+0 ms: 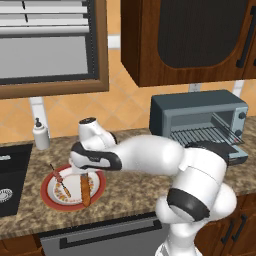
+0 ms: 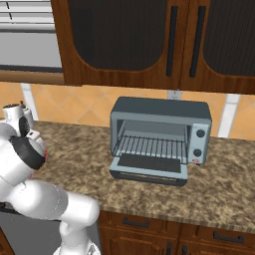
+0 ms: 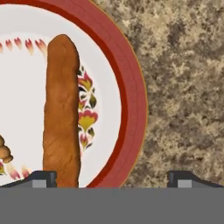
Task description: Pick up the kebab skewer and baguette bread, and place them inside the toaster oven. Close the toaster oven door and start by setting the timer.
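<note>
Over a red-rimmed plate [image 1: 50, 198] on the granite counter [image 2: 149, 194], the robot's gripper [image 3: 111, 177] hovers with fingers spread wide and empty. The baguette bread [image 3: 62, 113] lies near one fingertip, off-centre, and the kebab skewer [image 1: 59, 182] rests beside it. The toaster oven [image 2: 159, 137] waits well apart, its toaster oven door [image 2: 149, 168] down. A descent from here could clip or roll the loaf instead of straddling it.
</note>
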Controlling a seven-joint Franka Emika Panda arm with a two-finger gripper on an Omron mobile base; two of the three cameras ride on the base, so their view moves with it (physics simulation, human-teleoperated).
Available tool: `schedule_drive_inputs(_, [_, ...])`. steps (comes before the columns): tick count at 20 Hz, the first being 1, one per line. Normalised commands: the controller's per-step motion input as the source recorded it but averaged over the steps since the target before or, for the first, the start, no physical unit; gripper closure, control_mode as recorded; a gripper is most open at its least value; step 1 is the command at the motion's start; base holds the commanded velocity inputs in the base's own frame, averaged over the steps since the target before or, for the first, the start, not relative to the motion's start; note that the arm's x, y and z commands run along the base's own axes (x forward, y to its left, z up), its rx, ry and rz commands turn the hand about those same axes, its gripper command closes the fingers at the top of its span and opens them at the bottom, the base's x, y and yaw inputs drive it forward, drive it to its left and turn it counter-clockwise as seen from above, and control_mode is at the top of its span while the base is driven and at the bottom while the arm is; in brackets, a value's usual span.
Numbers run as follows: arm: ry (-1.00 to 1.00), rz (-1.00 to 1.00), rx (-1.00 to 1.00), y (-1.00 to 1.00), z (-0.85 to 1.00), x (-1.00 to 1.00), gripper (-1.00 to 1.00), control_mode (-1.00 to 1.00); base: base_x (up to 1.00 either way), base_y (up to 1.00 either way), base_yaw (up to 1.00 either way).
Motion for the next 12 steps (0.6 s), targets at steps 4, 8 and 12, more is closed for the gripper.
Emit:
schedule_drive_inputs(4, [0.0, 0.0, 0.0, 0.36, -0.13, 0.07, -1.0, -1.0, 0.0, 0.0, 0.0])
schedule_drive_inputs(8, [0.0, 0.0, 0.0, 0.09, -0.27, 0.0, -1.0, -1.0, 0.0, 0.0, 0.0])
schedule_drive_inputs(12, [0.0, 0.0, 0.0, 0.06, -0.46, 0.0, -1.0, -1.0, 0.0, 0.0, 0.0])
